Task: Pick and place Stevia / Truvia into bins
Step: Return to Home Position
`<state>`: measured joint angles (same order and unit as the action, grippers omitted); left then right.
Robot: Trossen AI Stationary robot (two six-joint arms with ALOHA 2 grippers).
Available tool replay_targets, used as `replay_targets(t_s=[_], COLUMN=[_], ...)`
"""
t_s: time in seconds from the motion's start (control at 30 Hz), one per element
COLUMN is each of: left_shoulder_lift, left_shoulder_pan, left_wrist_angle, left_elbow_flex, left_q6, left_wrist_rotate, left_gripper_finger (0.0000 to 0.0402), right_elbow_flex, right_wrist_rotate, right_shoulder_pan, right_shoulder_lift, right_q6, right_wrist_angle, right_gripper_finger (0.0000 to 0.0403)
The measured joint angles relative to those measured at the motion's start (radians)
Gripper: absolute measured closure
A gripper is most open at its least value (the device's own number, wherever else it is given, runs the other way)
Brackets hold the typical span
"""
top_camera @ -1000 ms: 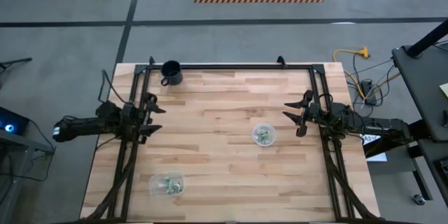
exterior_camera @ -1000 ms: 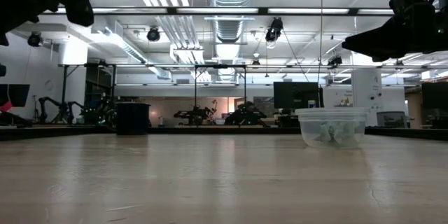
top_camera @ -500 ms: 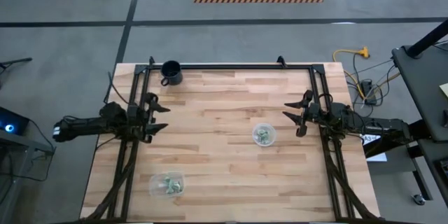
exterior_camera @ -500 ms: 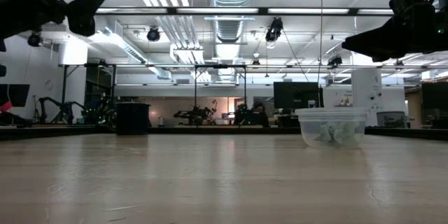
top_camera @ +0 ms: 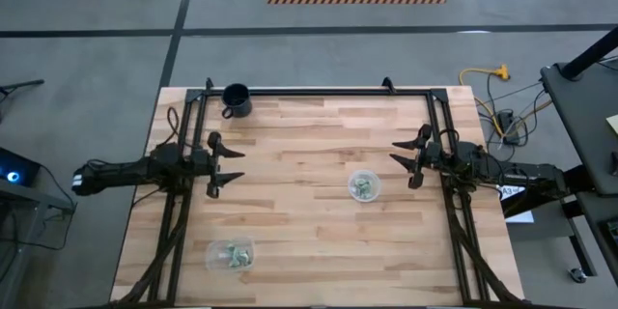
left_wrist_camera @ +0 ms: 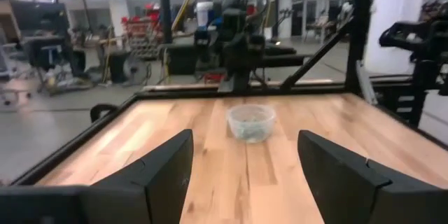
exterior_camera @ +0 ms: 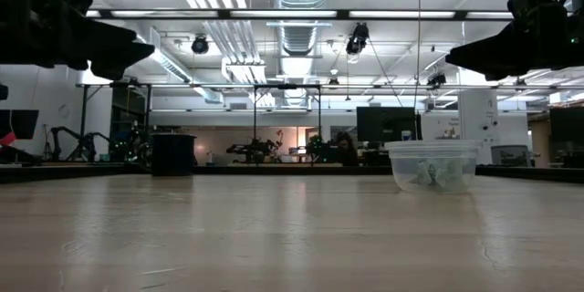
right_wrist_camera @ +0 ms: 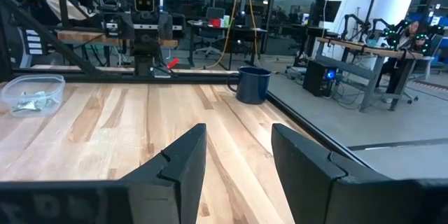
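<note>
High view: packets (top_camera: 363, 187) inside bowl (top_camera: 377, 191) and tub (top_camera: 210, 254)
Left gripper (top_camera: 230, 165): spread, empty, moving inward
Right gripper (top_camera: 404, 161): spread, empty, job likely done

Left hand (top_camera: 233, 164) farther inward over table (top_camera: 309, 227)

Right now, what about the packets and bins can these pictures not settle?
High view: packets in the round bowl and the tub are too small to count.
Low view: the tub is outside the frame; left gripper and right gripper are silhouettes cut by the edges.
</note>
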<state>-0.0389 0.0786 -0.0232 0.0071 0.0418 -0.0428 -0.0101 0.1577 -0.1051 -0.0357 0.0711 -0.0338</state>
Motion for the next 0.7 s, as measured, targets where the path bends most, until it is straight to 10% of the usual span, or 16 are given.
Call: replay_targets(t_s=[0.7], left_shoulder_lift=[-0.112], left_shoulder_pan=[-0.001], left_wrist_angle=[-0.011], left_elbow_flex=[-0.002], left_q6=[-0.008], left_wrist_rotate=[0.026], left_gripper_finger=[0.0162], right_elbow_flex=[0.000], right_wrist_rotate=[0.000], right_shoulder_pan=[0.000], right_shoulder_lift=[0.000], right_q6=[0.000], right_wrist_angle=[0.000], right_gripper_finger=[0.0250])
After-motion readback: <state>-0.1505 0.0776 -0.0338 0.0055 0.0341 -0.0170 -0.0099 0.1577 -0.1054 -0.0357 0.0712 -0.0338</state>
